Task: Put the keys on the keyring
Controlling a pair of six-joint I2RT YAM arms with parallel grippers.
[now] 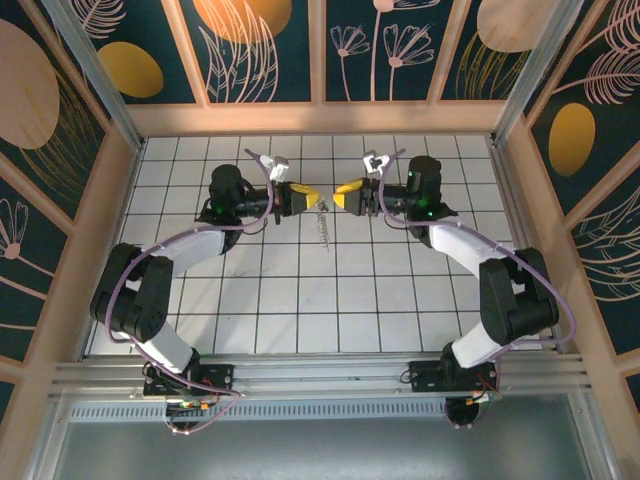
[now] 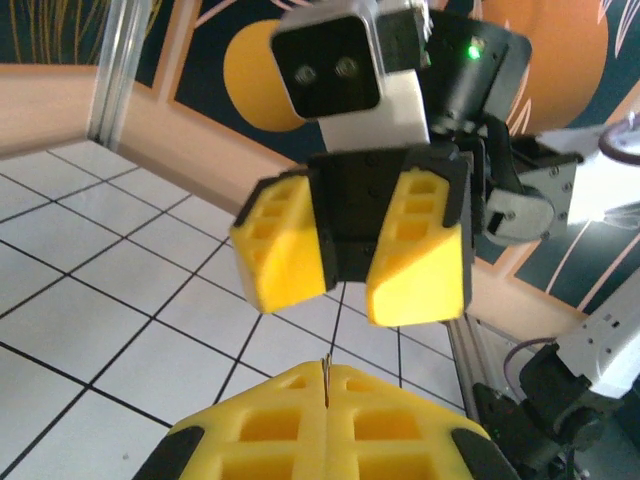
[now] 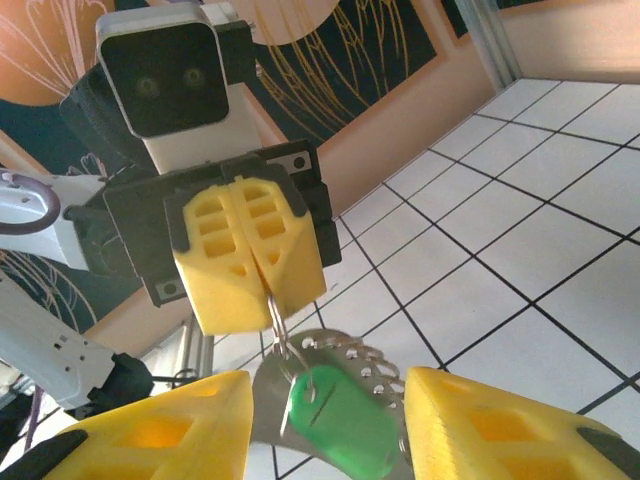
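The left gripper [image 3: 262,290], clamped shut, apparently pinches the thin, stiff keyring [image 3: 342,351]; the light, slippery keys [image 3: 340,420] hang just below the keyring, between the parted jaws of the right gripper [image 2: 345,300], so grip the green head.

The tabletop [image 1: 300,300] is white, with thin dark lines that make squares. The walls [image 1: 250,50] are dark blue-green, with big orange circles and pale pink leaves and flowers drawn on them. The frames [image 1: 315,118] around the tabletop's edges are a light wood colour. The left arm [image 1: 195,245] and the right arm [image 1: 460,245] are black and white. The left gripper [image 1: 312,197] has bright yellow fingers with black backs, and so does the right gripper [image 1: 340,193]. A small light [image 2: 470,47] glows green. The key [image 3: 335,415] has a bright green tag. The keyring [image 3: 350,352] is shiny silver-grey.
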